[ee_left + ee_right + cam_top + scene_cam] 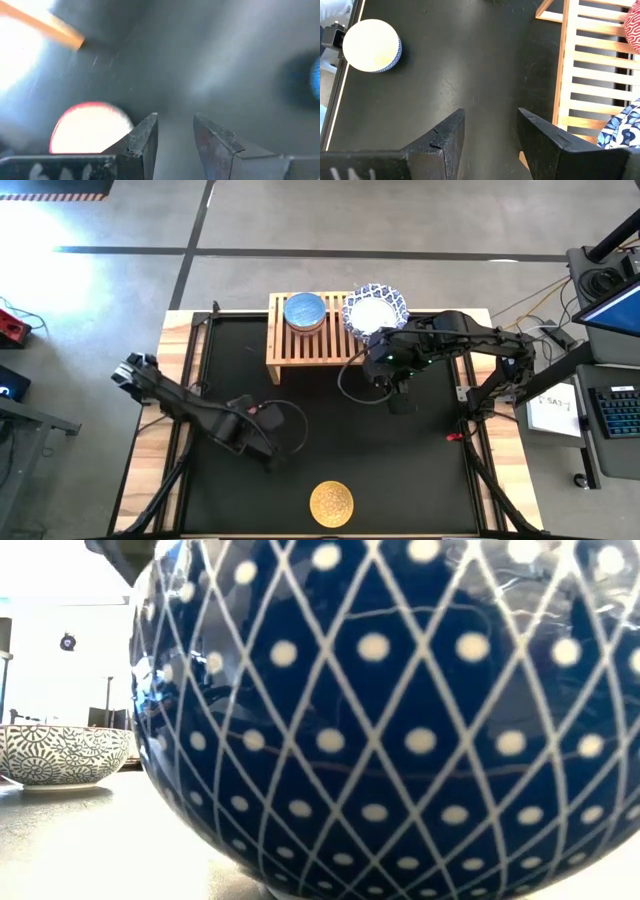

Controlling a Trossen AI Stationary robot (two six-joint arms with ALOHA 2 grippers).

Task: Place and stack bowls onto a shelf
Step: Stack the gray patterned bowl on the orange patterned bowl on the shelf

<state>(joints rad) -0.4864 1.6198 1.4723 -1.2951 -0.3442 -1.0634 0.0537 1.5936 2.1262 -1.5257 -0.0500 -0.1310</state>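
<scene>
The light-wood slatted shelf [310, 340] stands at the table's far middle. On it sit a blue bowl [304, 311] and, at its right end, a white bowl with a blue-patterned rim [375, 308]. Another bowl [331, 503], yellowish inside and blue with white dots outside [400, 720], rests on its base near the table's near edge. My right gripper [400, 402] is open and empty over the mat, just in front of the shelf's right end [590, 75]. My left gripper [272, 458] is open and empty over the mat at centre left [175, 135].
A patterned bowl [60, 752] shows farther off in the low view. In the right wrist view a red-patterned bowl's edge [634, 25] and a blue-patterned bowl [625, 130] sit at the shelf. The blurred left wrist view shows a red-rimmed round shape [90, 127]. Bare black mat [340, 440] lies between the arms.
</scene>
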